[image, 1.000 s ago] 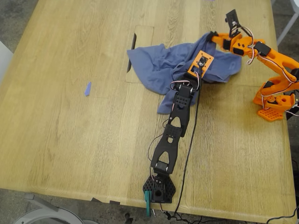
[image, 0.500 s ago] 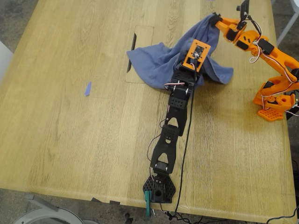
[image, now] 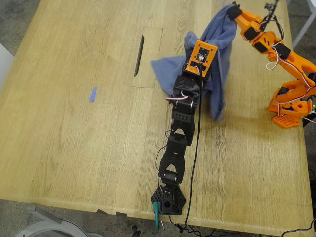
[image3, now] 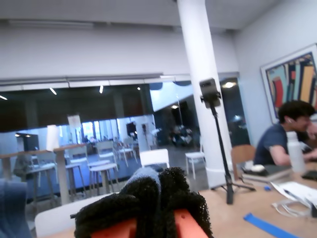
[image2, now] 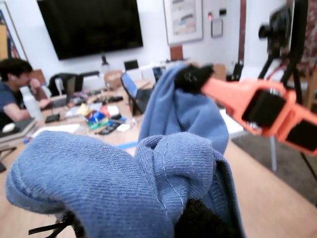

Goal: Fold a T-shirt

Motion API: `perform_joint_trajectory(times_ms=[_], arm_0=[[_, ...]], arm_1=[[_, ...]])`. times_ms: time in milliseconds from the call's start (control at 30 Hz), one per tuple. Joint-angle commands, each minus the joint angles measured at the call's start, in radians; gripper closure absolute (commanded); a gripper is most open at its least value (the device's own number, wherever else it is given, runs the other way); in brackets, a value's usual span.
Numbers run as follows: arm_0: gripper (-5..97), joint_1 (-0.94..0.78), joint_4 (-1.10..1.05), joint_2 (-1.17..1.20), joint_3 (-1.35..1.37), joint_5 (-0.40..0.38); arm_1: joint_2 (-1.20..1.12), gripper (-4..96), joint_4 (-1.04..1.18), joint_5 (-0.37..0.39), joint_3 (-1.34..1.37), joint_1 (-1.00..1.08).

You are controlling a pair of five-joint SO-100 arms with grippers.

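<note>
The slate-blue T-shirt (image: 219, 44) is lifted off the wooden table (image: 74, 148) near its far edge and hangs bunched between both arms, a tail dangling to about (image: 216, 111). My first gripper (image: 193, 45), on the black arm, is shut on a bunched hem of the T-shirt (image2: 99, 188), which fills the first wrist view. My second gripper (image: 232, 11), on the orange arm, is shut on the top of the cloth; its black-padded tip (image2: 190, 78) pinches a peak of fabric. In the second wrist view a sliver of the T-shirt (image3: 141, 174) shows between the black foam pads (image3: 173, 193).
A tiny blue scrap (image: 92, 94) lies on the table toward the exterior view's left. A dark slot (image: 139, 49) sits in a rectangular table inset. The orange arm's base (image: 289, 111) stands at the exterior view's right, the black arm's base (image: 168, 200) at the near edge. A seated person (image3: 285, 136) and a tripod (image3: 218, 144) are beyond the table.
Both grippers have risen and moved toward the far edge. The T-shirt, earlier lying spread on the table, now hangs lifted and drawn in toward the exterior view's right.
</note>
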Motion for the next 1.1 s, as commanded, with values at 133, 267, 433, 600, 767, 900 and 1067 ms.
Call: perform_joint_trajectory(times_ms=[133,267,433,600,767,900,1067], arm_0=[[92,-0.005,-0.094,0.290,-0.040,-0.026],[92,-0.002,-0.094,0.339,-0.040,-0.015],[92,-0.005,-0.101,0.390,-0.040,0.003],[92,-0.006,-0.110,0.439,-0.040,-0.014],[92,0.034,-0.104,0.469,-0.038,0.003],[92,0.035,-0.109,0.486,-0.037,0.017],[92,0.037,-0.161,0.502,-0.006,0.017]], arm_1=[[0.032,91.3,-0.084,-0.038,-0.117,-0.104],[0.038,91.3,-0.077,-0.055,-0.143,-0.141],[0.026,91.3,-0.040,-0.066,-0.210,-0.179],[0.009,91.3,0.012,-0.074,-0.293,-0.209],[-0.006,91.3,0.046,-0.080,-0.359,-0.255],[-0.037,91.3,0.060,-0.087,-0.431,-0.275],[-0.081,91.3,0.101,-0.097,-0.528,-0.310]])
